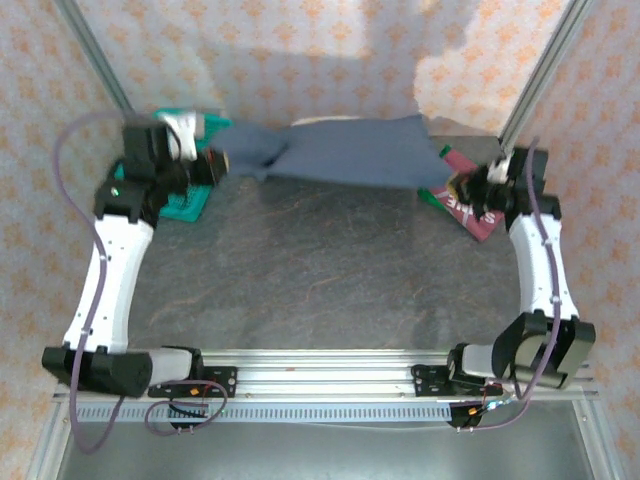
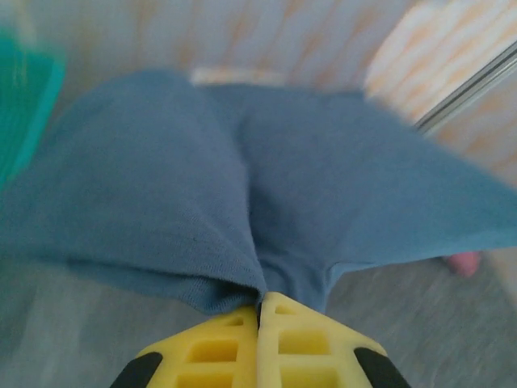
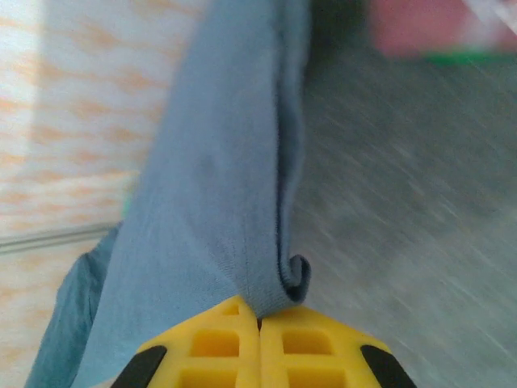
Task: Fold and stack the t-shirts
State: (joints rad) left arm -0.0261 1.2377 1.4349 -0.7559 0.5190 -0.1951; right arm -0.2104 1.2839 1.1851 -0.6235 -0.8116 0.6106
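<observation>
The slate-blue t-shirt (image 1: pixel 340 150) hangs stretched between my two grippers over the far part of the table. My left gripper (image 1: pixel 218 163) is shut on its left end; in the left wrist view the yellow jaws (image 2: pixel 260 303) pinch a bunched hem of the blue cloth (image 2: pixel 242 186). My right gripper (image 1: pixel 462 186) is shut on the right end, and the right wrist view shows a rolled edge of the blue cloth (image 3: pixel 218 186) caught at the tips (image 3: pixel 258 319). A dark red t-shirt with white lettering (image 1: pixel 468 208) lies under the right gripper, with a green edge (image 3: pixel 468 56) beside it.
A teal mesh basket (image 1: pixel 185 205) sits at the far left under the left arm, and it also appears at the left edge of the left wrist view (image 2: pixel 24 105). Metal frame posts (image 1: pixel 540 75) and patterned walls close in the back. The dark tabletop (image 1: pixel 320 270) stretches toward the arm bases.
</observation>
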